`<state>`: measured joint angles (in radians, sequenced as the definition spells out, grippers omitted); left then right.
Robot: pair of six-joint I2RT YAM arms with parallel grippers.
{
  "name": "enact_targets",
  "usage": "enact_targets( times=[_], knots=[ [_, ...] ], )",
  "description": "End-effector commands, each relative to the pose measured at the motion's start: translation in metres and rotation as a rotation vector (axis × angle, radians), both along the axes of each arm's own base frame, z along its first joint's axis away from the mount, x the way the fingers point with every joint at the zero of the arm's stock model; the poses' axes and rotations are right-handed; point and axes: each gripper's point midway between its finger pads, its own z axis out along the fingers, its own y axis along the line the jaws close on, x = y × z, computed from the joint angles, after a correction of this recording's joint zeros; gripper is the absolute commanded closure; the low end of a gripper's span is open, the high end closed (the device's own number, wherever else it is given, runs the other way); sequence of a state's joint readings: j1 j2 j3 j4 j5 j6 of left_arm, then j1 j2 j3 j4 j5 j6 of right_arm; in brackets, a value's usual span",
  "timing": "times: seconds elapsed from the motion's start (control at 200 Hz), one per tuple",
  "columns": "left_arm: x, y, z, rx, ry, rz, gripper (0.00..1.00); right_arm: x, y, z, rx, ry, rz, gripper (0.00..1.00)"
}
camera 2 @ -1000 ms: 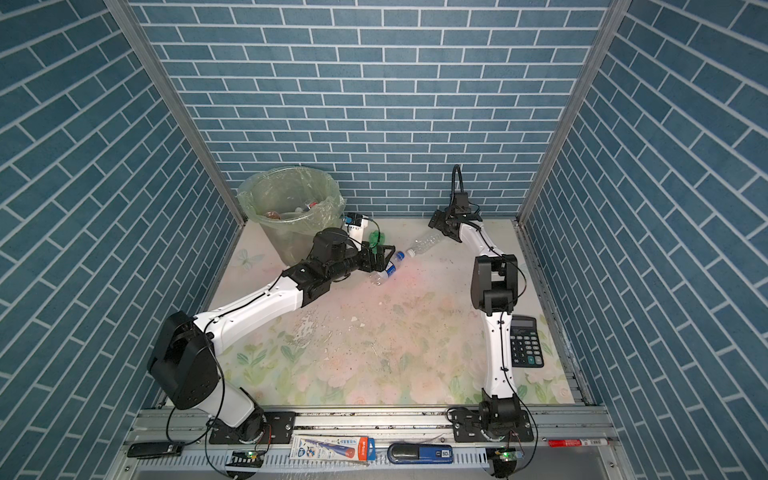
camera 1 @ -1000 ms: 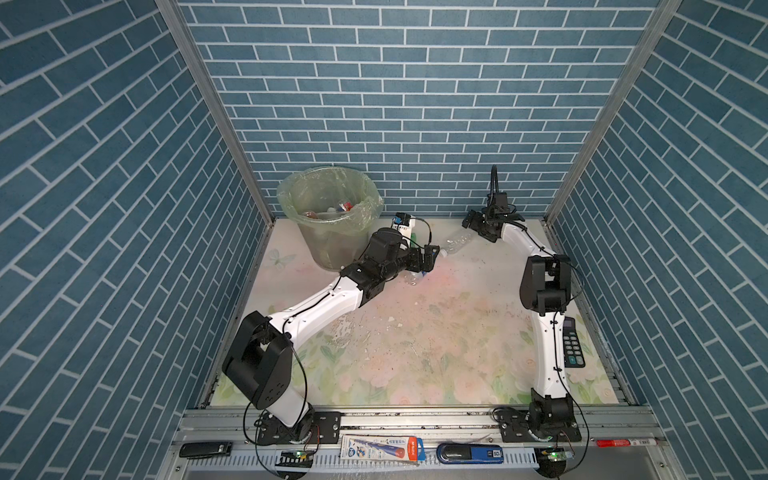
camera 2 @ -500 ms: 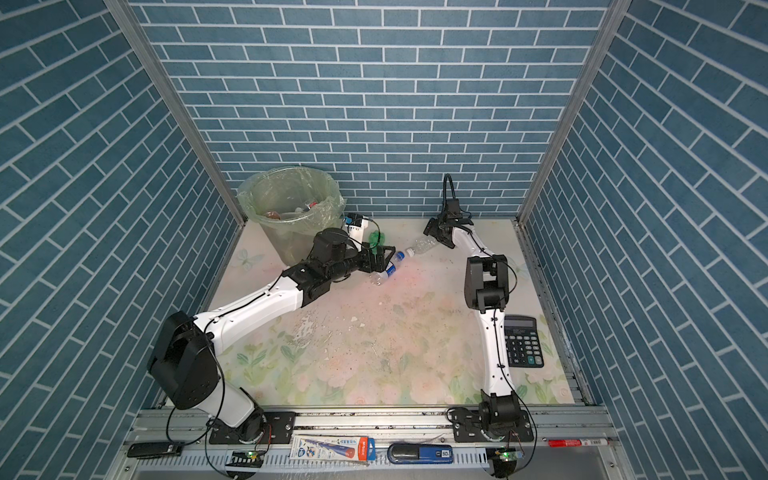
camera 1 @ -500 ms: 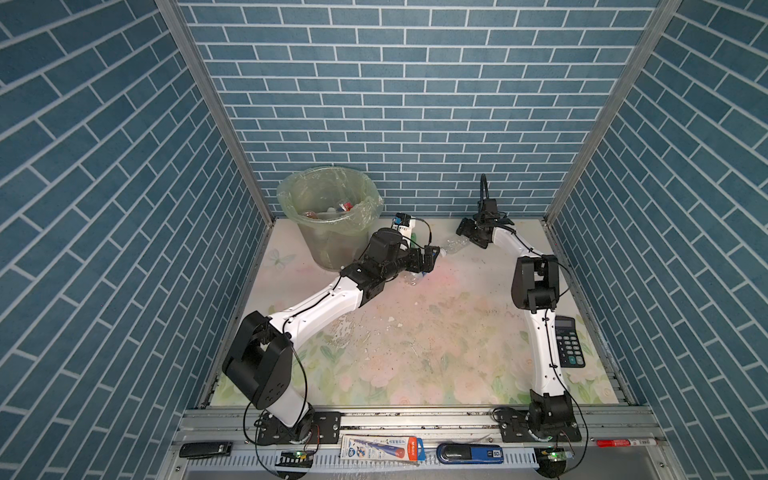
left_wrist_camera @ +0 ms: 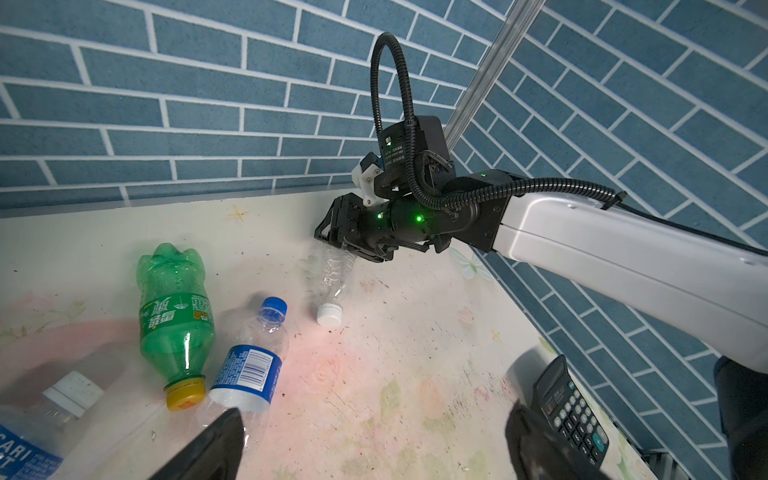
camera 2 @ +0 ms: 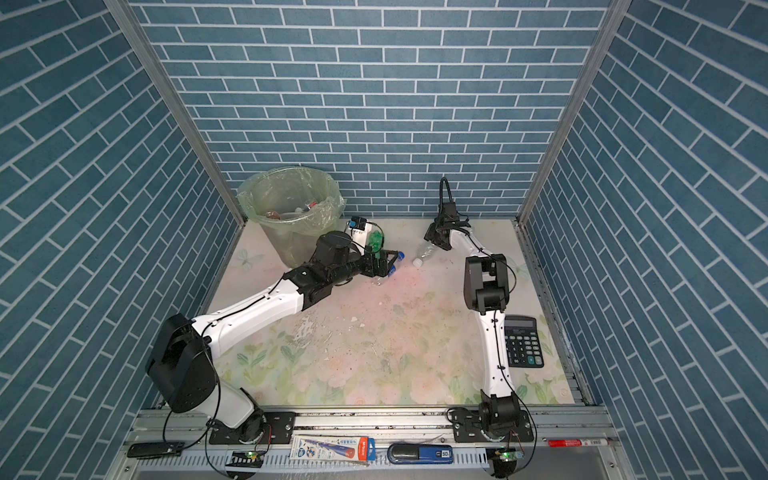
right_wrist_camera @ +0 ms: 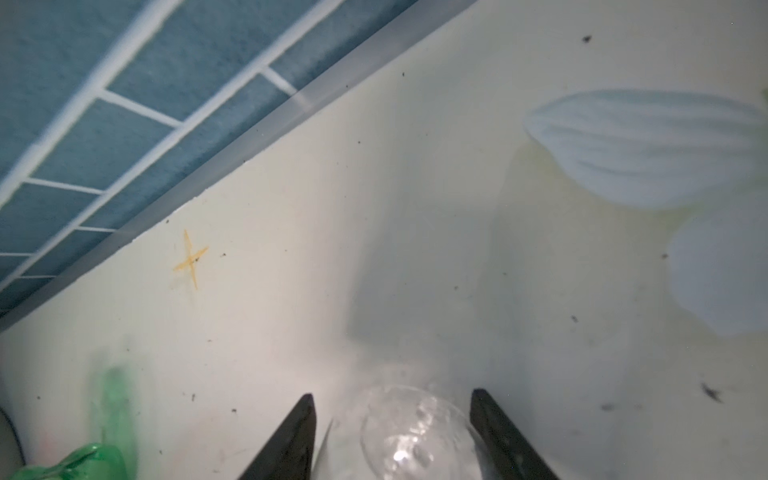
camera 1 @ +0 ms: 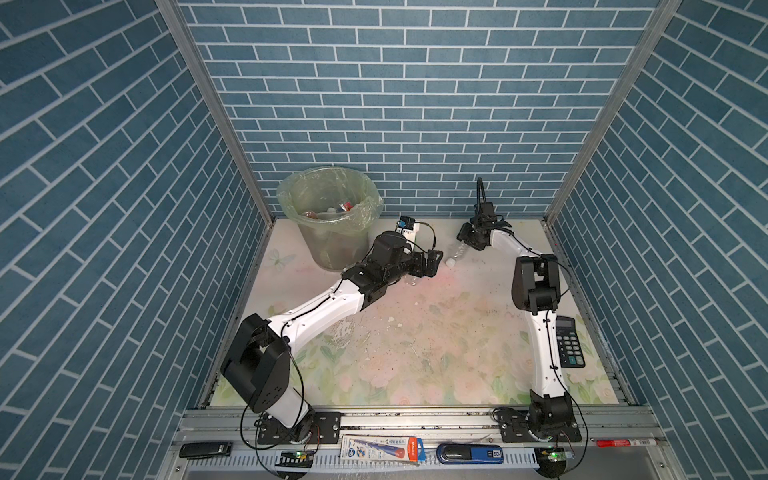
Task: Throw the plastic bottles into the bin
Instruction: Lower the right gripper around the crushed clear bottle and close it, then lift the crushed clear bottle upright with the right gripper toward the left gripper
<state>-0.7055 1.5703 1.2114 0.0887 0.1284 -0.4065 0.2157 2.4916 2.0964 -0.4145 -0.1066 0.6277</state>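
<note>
Top views both show the table (camera 1: 415, 332) with the bin (camera 1: 332, 249) standing at its far left corner; a few discarded bottles (camera 1: 332, 211) lie inside it. The left gripper (left_wrist_camera: 374, 411) is raised just right of the bin, near the far edge. Its jaws are spread wide with nothing between them. The right gripper (right_wrist_camera: 392, 395) reaches down near the middle of the far edge, its jaws narrowed around the base end of a clear bottle (left_wrist_camera: 334, 270). Whether they press on it cannot be told. A black calculator (camera 1: 569, 347) rests near the right edge. A green bottle (left_wrist_camera: 176, 307) with a yellow cap and a blue-labelled bottle (left_wrist_camera: 249, 365) lie side by side on the table between the bin and the clear bottle. The clear bottle also lies on the table, its white cap (left_wrist_camera: 329, 313) pointing toward the near edge.
</note>
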Motion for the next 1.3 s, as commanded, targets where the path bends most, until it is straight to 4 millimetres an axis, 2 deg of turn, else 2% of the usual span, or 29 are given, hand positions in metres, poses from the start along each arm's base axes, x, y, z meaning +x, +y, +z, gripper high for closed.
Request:
enact_targets(
  times=[0.0, 0.16, 0.36, 0.395, 0.405, 0.42, 0.625, 0.68, 0.76, 0.88, 1.075, 1.295],
  knots=[
    [-0.008, 0.004, 0.002, 0.014, -0.012, -0.002, 0.01, -0.015, -0.014, 0.007, -0.044, 0.005, -0.023, 0.44],
    [-0.013, 0.011, -0.004, 0.022, 0.002, 0.011, 0.01, -0.032, -0.029, 0.008, -0.059, 0.01, -0.026, 0.53],
    [-0.017, 0.015, -0.013, 0.017, 0.029, 0.025, 0.01, -0.061, -0.037, 0.011, -0.061, 0.011, -0.014, 0.57],
    [-0.018, 0.014, -0.015, 0.015, 0.036, 0.026, 0.01, -0.067, -0.037, 0.004, -0.06, 0.027, -0.01, 0.57],
    [-0.019, 0.014, -0.014, 0.013, 0.035, 0.024, 0.01, -0.067, -0.037, 0.015, -0.055, 0.007, -0.01, 0.57],
    [-0.019, 0.014, -0.015, 0.014, 0.038, 0.023, 0.01, -0.069, -0.037, 0.019, -0.052, 0.001, -0.009, 0.58],
    [-0.027, 0.005, -0.034, 0.043, 0.066, 0.012, 0.01, -0.095, -0.041, 0.02, -0.047, 0.005, -0.01, 0.61],
    [-0.027, 0.0, -0.041, 0.05, 0.081, 0.005, 0.01, -0.102, -0.037, 0.024, -0.02, 0.004, 0.01, 0.61],
    [-0.027, -0.009, -0.052, 0.064, 0.107, -0.014, 0.01, -0.109, -0.034, 0.037, -0.006, -0.011, 0.022, 0.61],
    [-0.024, -0.022, -0.062, 0.053, 0.147, -0.039, 0.01, -0.117, -0.026, 0.067, 0.016, -0.058, 0.041, 0.61],
    [-0.016, -0.048, -0.063, 0.029, 0.169, -0.096, 0.01, -0.132, -0.004, 0.121, 0.046, -0.145, 0.096, 0.61],
    [-0.007, -0.067, -0.057, -0.049, 0.191, -0.11, 0.01, -0.149, 0.033, 0.164, 0.121, -0.22, 0.162, 0.61]
  ],
)
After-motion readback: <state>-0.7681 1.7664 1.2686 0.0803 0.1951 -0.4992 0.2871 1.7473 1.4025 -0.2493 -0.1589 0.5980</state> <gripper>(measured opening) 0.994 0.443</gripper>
